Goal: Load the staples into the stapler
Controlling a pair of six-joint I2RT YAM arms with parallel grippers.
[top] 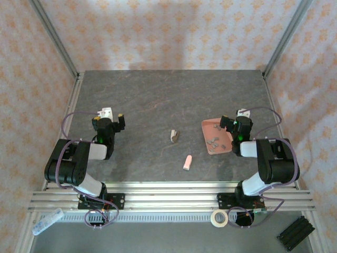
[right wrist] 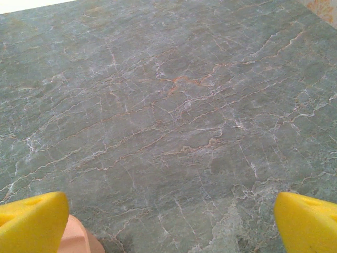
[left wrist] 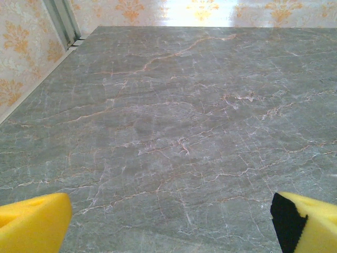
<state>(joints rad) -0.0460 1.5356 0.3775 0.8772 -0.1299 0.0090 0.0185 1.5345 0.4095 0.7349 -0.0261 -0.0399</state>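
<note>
On the grey worktop (top: 158, 95), the left pincer (top: 115, 115) and the right pincer (top: 233, 118) were both wide open and empty, and the right one hung by the pink tray (top: 207, 129) where the staples (top: 213, 141) lay, likely so it could pick some up for the stapler (top: 175, 136) in the middle.

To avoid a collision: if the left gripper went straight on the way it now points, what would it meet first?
No object lies ahead. The left gripper seems to point slightly downward, so it would probably meet the table itself first, before the far wall; depth is unclear.
</note>
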